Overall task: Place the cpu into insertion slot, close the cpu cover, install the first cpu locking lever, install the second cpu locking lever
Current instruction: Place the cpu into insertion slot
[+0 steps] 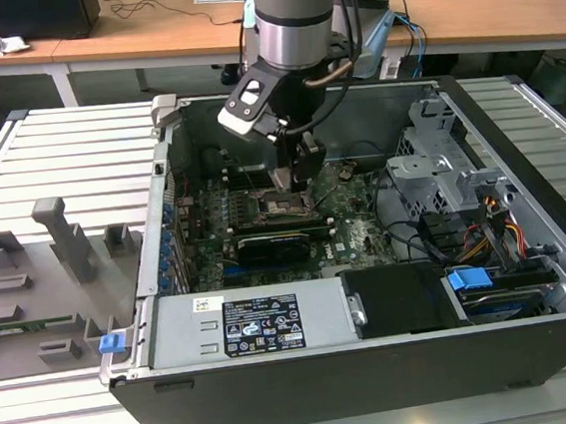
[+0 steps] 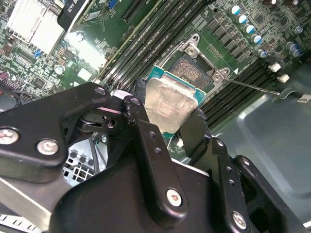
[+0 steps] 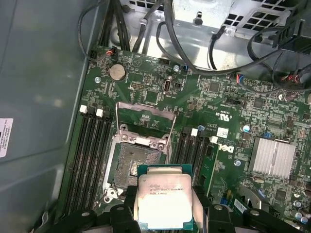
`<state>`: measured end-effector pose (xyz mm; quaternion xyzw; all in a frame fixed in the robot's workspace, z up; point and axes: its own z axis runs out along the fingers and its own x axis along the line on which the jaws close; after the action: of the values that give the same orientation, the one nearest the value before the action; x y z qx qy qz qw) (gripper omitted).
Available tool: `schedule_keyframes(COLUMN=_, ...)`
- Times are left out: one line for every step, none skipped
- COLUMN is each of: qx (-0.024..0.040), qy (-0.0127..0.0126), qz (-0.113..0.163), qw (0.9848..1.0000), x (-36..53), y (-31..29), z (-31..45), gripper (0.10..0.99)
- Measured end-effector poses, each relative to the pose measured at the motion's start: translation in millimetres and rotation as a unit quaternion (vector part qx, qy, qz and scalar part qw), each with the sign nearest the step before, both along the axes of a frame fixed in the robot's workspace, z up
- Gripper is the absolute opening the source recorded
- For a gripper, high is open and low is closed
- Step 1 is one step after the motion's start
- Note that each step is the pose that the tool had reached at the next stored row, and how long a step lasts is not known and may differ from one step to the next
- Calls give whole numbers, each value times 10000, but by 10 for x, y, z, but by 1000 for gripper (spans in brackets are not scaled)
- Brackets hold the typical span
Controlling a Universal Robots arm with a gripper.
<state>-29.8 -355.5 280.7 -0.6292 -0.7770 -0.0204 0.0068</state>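
**A:** What is the gripper [image 2: 170, 110] doing?

**B:** Its two black fingers [image 2: 142, 116] are pinched on the cpu [image 3: 165, 201], one on each of two opposite edges. The pale metal top faces the camera in both wrist views. In the exterior view the gripper [image 1: 295, 176] hangs inside the open computer case [image 1: 310, 390], just over the motherboard [image 3: 228, 111].

**A:** So the chip is not seated?

**B:** I judge not. It is clamped between the fingers and partly overlaps the near edge of the insertion slot [image 3: 138, 162], but the bare contact field of the slot is exposed beside it. Whether chip and slot touch, I cannot tell.

**A:** And the cover?

**B:** The cpu cover [image 3: 144, 141] stands swung up on the far side of the slot, with the board visible through its square opening. It is not closed. A thin locking lever [image 2: 252, 86] sticks out sideways from the socket, unlatched.

**A:** Then how much is done?

**B:** As I read it, none of the four steps is finished. The first, the placing, is under way. The closing of the cover and both levers are left.

**A:** Counts?

**B:** There is one gripper with two fingers, one cpu, one slot and one cover. I can make out one lever for certain and cannot pick out the second. There are two banks of memory slots [image 3: 95, 145], one on each side of the socket. There is also one finned heatsink [image 3: 274, 155] and one coin battery [image 3: 115, 72].
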Motion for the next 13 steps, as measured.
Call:
schedule_keyframes(qx=-1, qy=2, qz=-3, qw=10000, x=0, y=0, z=-3, gripper=529)
schedule_keyframes(qx=0, qy=4, qz=-6, qw=10000, x=0, y=0, z=-8, gripper=529)
schedule_keyframes(qx=0, qy=7, qz=-9, qw=10000, x=0, y=0, z=-14, gripper=529)
schedule_keyframes(qx=0, qy=11, qz=-11, qw=10000, x=0, y=0, z=-19, gripper=529)
schedule_keyframes(qx=0, qy=14, qz=-13, qw=10000, x=0, y=0, z=-27, gripper=529)
schedule_keyframes(qx=0, qy=19, qz=-13, qw=10000, x=0, y=0, z=-36, gripper=529)
schedule_keyframes(qx=-1, qy=24, qz=-13, qw=10000, x=0, y=0, z=-42, gripper=529)
schedule_keyframes(qx=0, qy=51, qz=-13, qw=10000, x=0, y=0, z=-68, gripper=529)
schedule_keyframes(qx=0, qy=81, qz=-13, qw=10000, x=0, y=0, z=-90, gripper=529)
schedule_keyframes(qx=0, qy=107, qz=-14, qw=9999, x=-1, y=0, z=-112, gripper=529)
schedule_keyframes(qx=0, qy=112, qz=-14, qw=9999, x=0, y=0, z=-126, gripper=529)
schedule_keyframes(qx=-1, qy=119, qz=-13, qw=9999, x=0, y=0, z=-141, gripper=529)
schedule_keyframes(qx=-1, qy=126, qz=-13, qw=9999, x=0, y=0, z=-154, gripper=529)
